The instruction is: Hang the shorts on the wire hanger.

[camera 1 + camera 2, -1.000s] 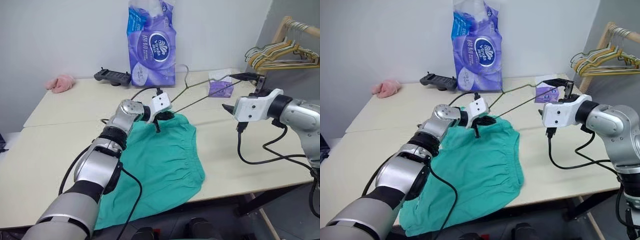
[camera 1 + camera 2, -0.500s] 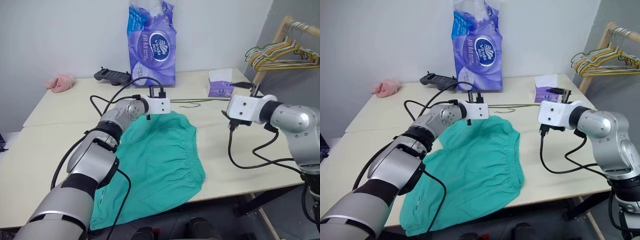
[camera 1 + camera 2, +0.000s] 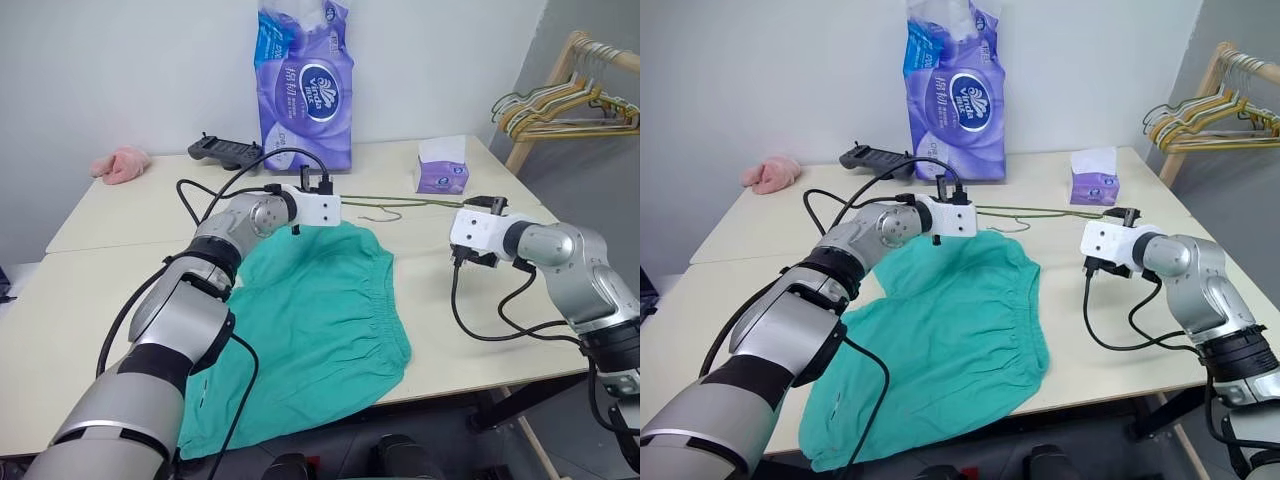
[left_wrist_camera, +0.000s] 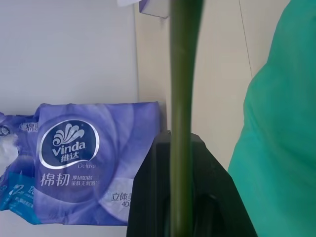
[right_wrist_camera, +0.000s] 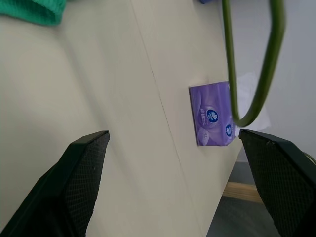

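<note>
The teal-green shorts (image 3: 310,320) lie spread flat on the table (image 3: 100,300), reaching down to its near edge. My left gripper (image 3: 338,203) hovers over the shorts' far edge, shut on one end of the thin wire hanger (image 3: 420,202). The hanger lies nearly level just above the table, pointing right, its small hook (image 3: 385,212) hanging toward the table. In the left wrist view the wire (image 4: 180,98) runs out between the closed black fingers (image 4: 148,197). My right gripper (image 3: 487,203) is open at the hanger's far end. There the wire's bend (image 5: 252,74) sits between the wide-apart fingers (image 5: 74,182), touching neither.
A purple toilet-paper pack (image 3: 305,85), a black controller (image 3: 225,152) and a pink cloth (image 3: 120,165) sit along the back of the table. A purple tissue box (image 3: 442,175) stands behind the hanger. A wooden rack with bunched hangers (image 3: 565,105) is at the far right.
My left wrist rolled, swinging the hanger from tilted up to nearly level. My right gripper sank and came to the hanger's far end, still open.
</note>
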